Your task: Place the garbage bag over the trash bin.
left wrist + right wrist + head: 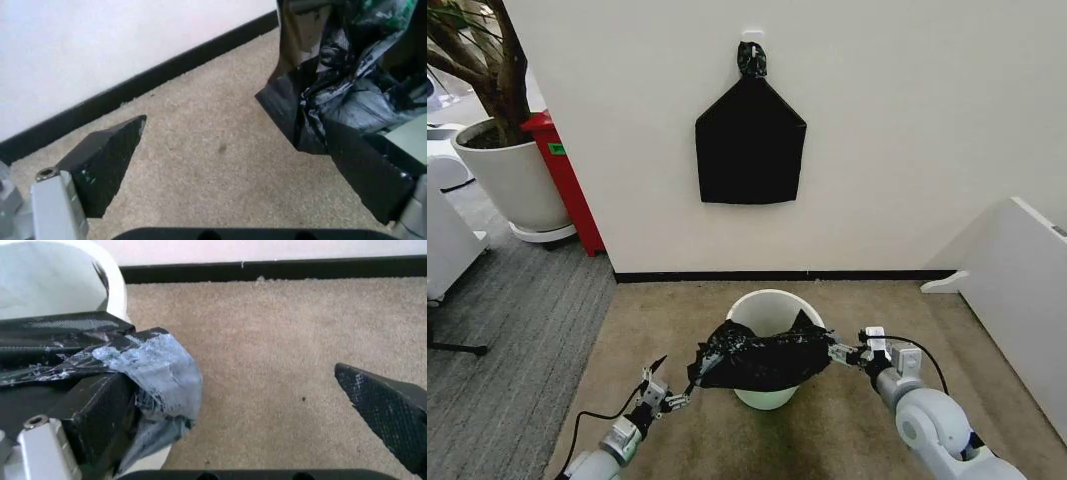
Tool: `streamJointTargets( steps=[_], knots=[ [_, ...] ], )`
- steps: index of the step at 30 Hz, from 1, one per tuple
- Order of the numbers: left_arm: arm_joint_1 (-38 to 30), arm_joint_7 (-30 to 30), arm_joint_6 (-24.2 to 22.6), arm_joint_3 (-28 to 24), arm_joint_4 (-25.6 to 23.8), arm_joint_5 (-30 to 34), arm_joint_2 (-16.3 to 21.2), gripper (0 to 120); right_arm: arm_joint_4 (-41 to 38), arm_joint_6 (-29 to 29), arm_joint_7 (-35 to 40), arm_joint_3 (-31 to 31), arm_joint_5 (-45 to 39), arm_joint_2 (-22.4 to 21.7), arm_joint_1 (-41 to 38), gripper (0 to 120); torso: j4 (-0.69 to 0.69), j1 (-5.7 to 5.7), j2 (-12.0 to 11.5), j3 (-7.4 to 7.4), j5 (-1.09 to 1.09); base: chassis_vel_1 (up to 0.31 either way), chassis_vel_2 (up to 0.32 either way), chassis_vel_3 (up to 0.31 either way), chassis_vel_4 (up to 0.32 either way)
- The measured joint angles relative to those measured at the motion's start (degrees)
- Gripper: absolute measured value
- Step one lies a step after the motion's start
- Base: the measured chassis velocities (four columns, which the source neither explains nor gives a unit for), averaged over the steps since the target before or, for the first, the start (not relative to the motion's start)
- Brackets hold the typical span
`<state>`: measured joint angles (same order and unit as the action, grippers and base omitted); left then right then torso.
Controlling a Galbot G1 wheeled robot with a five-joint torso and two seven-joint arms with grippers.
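Note:
The cream-white trash bin [775, 310] stands on the beige carpet near the wall, its rim also in the right wrist view [115, 280]. The crinkly black garbage bag [762, 362] is stretched across the bin's near side, between my two grippers. My left gripper [677, 377] is open at the bag's left end. In the left wrist view the bag [333, 95] hangs over one finger [363, 170] while the other finger [107, 157] stands free. My right gripper [842, 352] is open at the bag's right end, with the bag [153, 370] draped over one finger [93, 415].
A flat matte black bag [749, 140] hangs on the wall above the bin. A large white plant pot [515, 180] and a red object [567, 180] stand at the far left. A white panel [1017, 290] runs along the right. Open carpet lies around the bin.

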<state>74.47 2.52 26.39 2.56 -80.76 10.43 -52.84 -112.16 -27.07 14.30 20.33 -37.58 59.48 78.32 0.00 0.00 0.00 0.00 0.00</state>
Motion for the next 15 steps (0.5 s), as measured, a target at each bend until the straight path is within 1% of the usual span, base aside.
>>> streamJointTargets(
  steps=[5,6,13,14,15],
  knots=[
    [0.7,0.4,3.0,0.9,1.2,-1.8,0.1,100,1.3,-0.2,-0.1,-0.5,0.0,0.2,-0.9,100,0.0,0.0,0.0,0.0,0.0,0.0,0.0,0.0,0.0],
    [0.7,0.4,3.0,0.9,1.2,-1.8,0.1,100,1.3,-0.2,-0.1,-0.5,0.0,0.2,-0.9,100,0.0,0.0,0.0,0.0,0.0,0.0,0.0,0.0,0.0],
    [0.9,0.6,8.1,1.1,4.7,-5.3,0.2,100,3.3,-0.6,0.0,-1.6,-0.2,0.3,-2.8,100,0.01,0.0,0.0,0.0,0.0,0.0,0.0,0.0,0.0],
    [0.9,0.6,8.1,1.1,4.7,-5.3,0.2,100,3.3,-0.6,0.0,-1.6,-0.2,0.3,-2.8,100,0.01,0.0,0.0,0.0,0.0,0.0,0.0,0.0,0.0],
    [0.6,0.7,9.3,1.1,5.6,-6.3,0.2,100,3.8,-0.6,0.1,-1.7,-0.2,0.3,-3.2,100,0.01,0.0,0.0,0.0,0.0,0.0,0.0,0.0,0.0]
  ],
)
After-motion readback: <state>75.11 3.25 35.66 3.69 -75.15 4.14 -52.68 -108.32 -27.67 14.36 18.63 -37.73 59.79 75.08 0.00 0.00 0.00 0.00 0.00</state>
